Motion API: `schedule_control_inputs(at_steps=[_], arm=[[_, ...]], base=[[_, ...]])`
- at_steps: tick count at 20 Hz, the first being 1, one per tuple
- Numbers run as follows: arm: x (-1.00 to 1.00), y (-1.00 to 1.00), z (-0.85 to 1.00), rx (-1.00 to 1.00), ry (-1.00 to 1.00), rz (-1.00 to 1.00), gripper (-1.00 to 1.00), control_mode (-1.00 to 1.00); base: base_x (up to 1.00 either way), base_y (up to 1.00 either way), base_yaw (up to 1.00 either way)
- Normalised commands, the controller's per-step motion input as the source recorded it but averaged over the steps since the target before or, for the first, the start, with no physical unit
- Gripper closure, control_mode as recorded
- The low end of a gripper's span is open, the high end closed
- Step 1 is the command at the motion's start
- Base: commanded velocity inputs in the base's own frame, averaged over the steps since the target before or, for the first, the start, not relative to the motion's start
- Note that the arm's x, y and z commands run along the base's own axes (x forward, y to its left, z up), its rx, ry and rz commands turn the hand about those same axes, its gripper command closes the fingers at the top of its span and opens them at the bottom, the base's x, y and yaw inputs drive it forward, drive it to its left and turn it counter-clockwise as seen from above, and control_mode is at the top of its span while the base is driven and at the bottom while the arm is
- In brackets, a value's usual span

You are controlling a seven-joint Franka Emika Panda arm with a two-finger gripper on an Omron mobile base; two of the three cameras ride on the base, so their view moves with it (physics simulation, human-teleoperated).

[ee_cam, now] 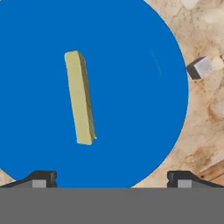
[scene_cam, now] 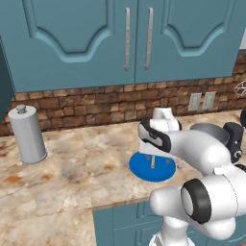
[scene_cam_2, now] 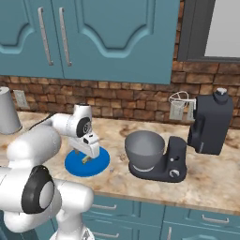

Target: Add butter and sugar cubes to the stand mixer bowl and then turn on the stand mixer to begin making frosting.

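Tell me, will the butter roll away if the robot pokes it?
Probably not. The butter looks like a flat-sided stick lying on the blue plate, so it should slide rather than roll. Being small and thin, it is likely light, and the smooth-looking plate may let it skid easily.

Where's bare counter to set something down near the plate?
Free: the stretch between the grey canister and the blue plate, back to the brick wall. Crowded: the plate holds the butter under the open gripper, a small cube beside it, then the stand mixer and bowl.
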Motion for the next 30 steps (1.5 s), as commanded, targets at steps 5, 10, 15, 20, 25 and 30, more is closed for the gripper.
schedule_control_inputs(at_steps=[5, 10, 15, 20, 25, 30], arm=[[0.27, 0.00, -0.20, -0.05, 0.05, -0.02, -1.00, -1.00], [0.14, 0.00, -0.29, -0.04, 0.10, -0.02, -1.00, -1.00], [0.00, 0.00, -0.26, 0.00, 0.06, 0.00, -1.00, -1.00], [0.02, 0.00, -0.21, 0.00, 0.01, 0.00, -1.00, -1.00], [0.00, 0.01, -0.23, 0.00, 0.00, 0.00, -1.00, -1.00], [0.00, 0.02, -0.17, 0.00, 0.00, 0.00, 1.00, -1.00]], base=[[0.00, 0.00, 0.00], [0.00, 0.00, 0.00], [0.00, 0.00, 0.00], [0.00, 0.00, 0.00], [0.00, 0.00, 0.00], [0.00, 0.00, 0.00]])
